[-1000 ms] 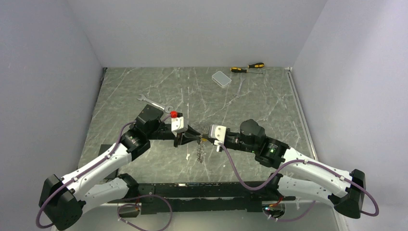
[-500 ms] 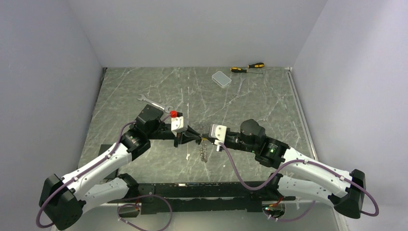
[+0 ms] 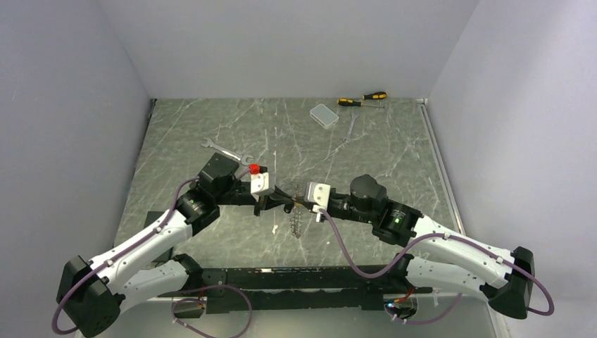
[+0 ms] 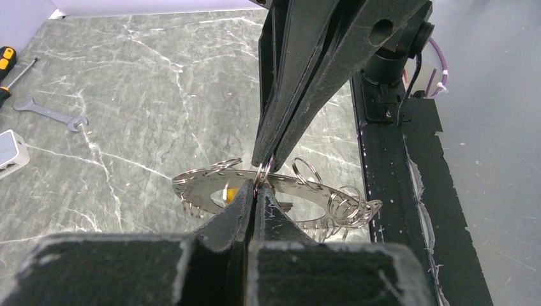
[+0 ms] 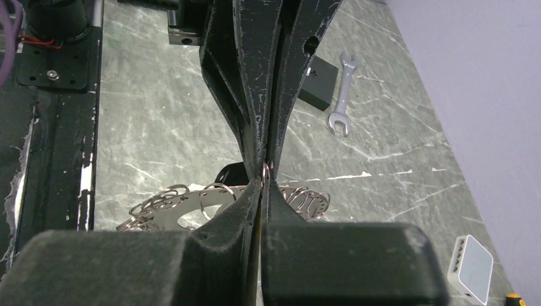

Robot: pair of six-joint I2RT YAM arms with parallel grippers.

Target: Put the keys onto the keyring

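As our left gripper (image 4: pixel 255 189) and right gripper (image 5: pixel 263 183) both pinch shut on it, the keyring (image 4: pixel 300 187), thin, silvery and toothed, hangs with its long axis crosswise to the fingers.

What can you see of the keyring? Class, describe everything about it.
The keyring is a flat, silvery metal loop with a toothed rim and a row of small holes. Thin wire rings hang on it, bunched towards both ends. It lies roughly level, seemingly held off the table. The left gripper and right gripper meet tip to tip above it, jaws shut on one of its small rings. A yellow key shows through its middle.
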